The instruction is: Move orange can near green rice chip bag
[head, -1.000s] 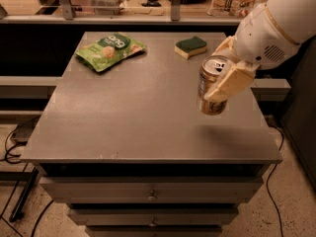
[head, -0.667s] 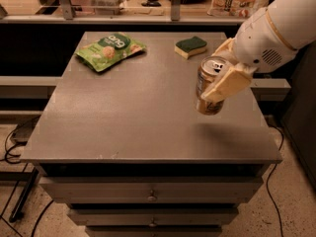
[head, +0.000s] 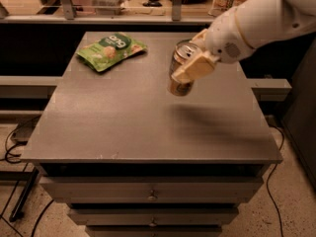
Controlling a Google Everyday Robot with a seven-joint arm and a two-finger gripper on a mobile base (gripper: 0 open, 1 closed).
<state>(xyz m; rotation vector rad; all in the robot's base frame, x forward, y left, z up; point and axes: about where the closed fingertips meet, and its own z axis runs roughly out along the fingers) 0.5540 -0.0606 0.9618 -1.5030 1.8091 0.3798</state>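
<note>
Far left, on the floor: dark cables (head: 10,147) beside the table's leg.

Grey table (head: 123,132), drawers (head: 153,194) beneath its front edge.

Back-left part of the top: green rice chip bag (head: 111,50), lying flat, dark round patch with white lettering facing up. Nothing touching it.

Right of centre, toward the back: orange can (head: 178,85), clear of the tabletop, slightly tilted, silver top showing. Well apart from the bag, bare tabletop between them.

Gripper (head: 190,58) is at the can, jaws clamped on it. One pale finger (head: 195,68) lies slantwise across the can's near side, covering its middle; the other shows at the far side near the rim. The can's top and base stick out above and below the near finger.

Shadow (head: 212,120) on the top, below and right of the can.

White arm (head: 261,19) comes in from the upper right corner.
</note>
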